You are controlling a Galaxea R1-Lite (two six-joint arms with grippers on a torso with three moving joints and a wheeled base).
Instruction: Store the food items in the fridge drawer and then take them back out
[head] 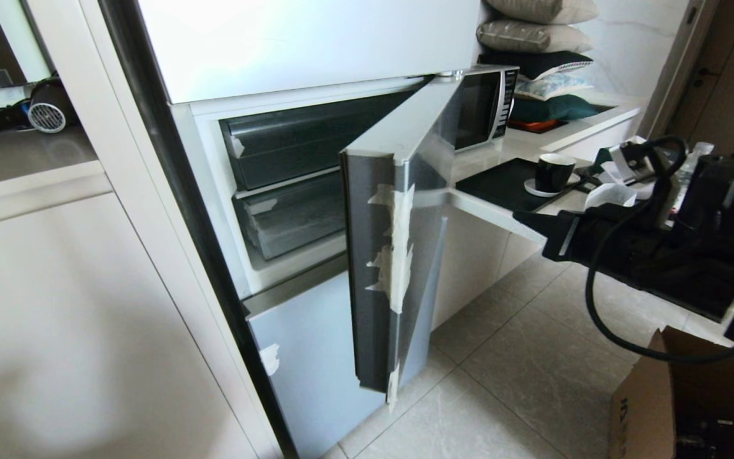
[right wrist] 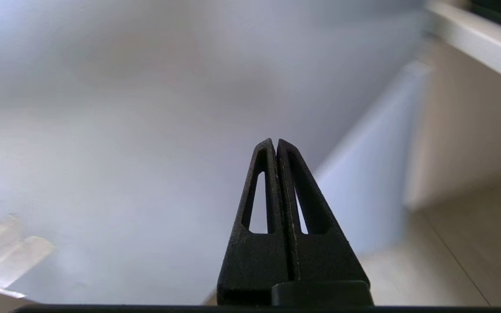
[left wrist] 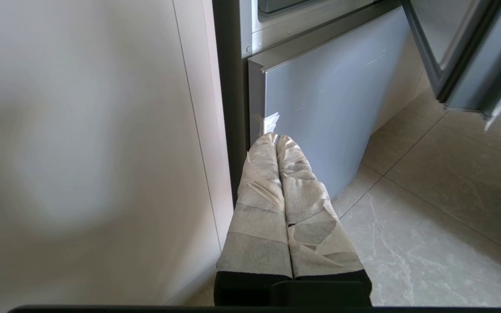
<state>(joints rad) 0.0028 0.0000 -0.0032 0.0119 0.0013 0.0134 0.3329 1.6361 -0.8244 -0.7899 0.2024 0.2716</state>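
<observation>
Before the open fridge door (head: 392, 242), we hold both hands closed and empty.
Our right hand (right wrist: 276, 145) faces the door panel; our left hand (left wrist: 276, 139) sits low; the fridge drawer (head: 294, 220) stays pushed in.

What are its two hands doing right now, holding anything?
Left hand: closed, holding nothing, hanging low by the fridge's lower door.
Right hand: closed, holding nothing, near a pale grey panel.
</observation>
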